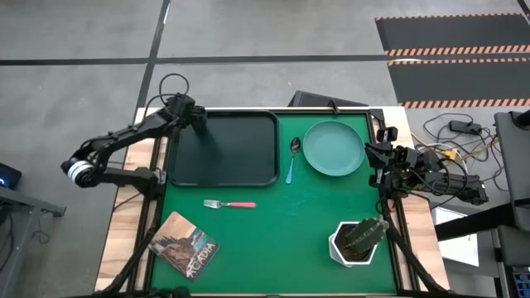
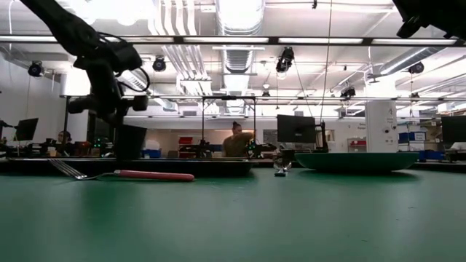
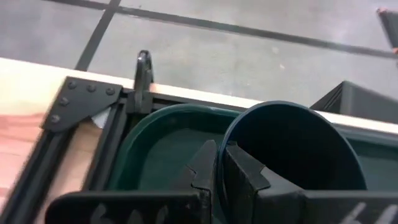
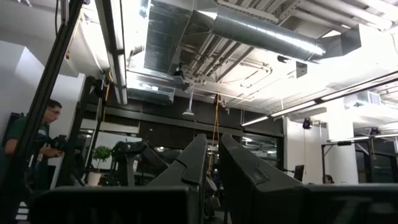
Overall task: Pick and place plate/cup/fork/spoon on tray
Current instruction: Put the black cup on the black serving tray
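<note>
My left gripper is over the far left corner of the black tray, shut on the black cup. The low view shows the cup below the fingers. On the green mat, the teal plate lies at the far right. The blue-handled spoon lies between plate and tray. The pink-handled fork lies in front of the tray. My right gripper waits at the table's right edge, pointing up, shut on nothing. My left gripper pinches the cup's wall at the rim, with one finger inside the cup and the other outside. The fingers slant down from the table's left. The cup is over the tray's far left corner; whether its base touches the tray I cannot tell.
A white pot with a green plant stands at the near right. A picture book lies at the near left. A black box sits just beyond the far edge. Frame posts run along both table sides.
</note>
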`<control>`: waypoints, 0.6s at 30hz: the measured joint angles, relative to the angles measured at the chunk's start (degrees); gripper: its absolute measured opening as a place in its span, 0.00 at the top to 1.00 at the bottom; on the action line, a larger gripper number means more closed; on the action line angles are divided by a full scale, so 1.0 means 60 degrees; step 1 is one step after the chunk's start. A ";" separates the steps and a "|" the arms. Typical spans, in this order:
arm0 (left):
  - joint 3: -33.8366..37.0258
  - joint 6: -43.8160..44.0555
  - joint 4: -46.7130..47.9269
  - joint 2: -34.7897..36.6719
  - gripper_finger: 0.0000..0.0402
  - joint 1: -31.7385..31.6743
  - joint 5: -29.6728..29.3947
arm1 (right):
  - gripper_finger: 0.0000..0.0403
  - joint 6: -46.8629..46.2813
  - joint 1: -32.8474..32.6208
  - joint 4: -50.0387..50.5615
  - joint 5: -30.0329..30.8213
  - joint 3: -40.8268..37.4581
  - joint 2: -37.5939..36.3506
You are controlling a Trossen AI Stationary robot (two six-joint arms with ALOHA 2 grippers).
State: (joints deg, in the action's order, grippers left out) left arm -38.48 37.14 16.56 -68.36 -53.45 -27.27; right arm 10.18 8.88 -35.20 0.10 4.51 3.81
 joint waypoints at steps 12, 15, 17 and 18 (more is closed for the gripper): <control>0.0374 0.0296 -0.0617 -0.0094 0.98 -0.0032 -0.0007 | 0.92 0.0018 0.0000 -0.0004 0.0000 0.0000 0.0000; 0.0364 0.0289 -0.0627 -0.0094 0.98 -0.0032 -0.0007 | 0.92 0.0018 0.0000 -0.0004 0.0000 0.0000 0.0000; 0.0368 0.0268 -0.0621 -0.0090 0.98 -0.0032 -0.0007 | 0.92 0.0018 0.0000 -0.0004 0.0002 0.0000 0.0000; 0.0368 0.0267 -0.0621 -0.0090 0.98 -0.0032 -0.0007 | 0.92 0.0018 0.0000 -0.0004 0.0000 0.0000 0.0000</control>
State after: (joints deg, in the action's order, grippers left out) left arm -36.27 38.74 12.84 -68.90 -53.65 -27.31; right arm 10.28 8.88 -35.22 0.10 4.51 3.81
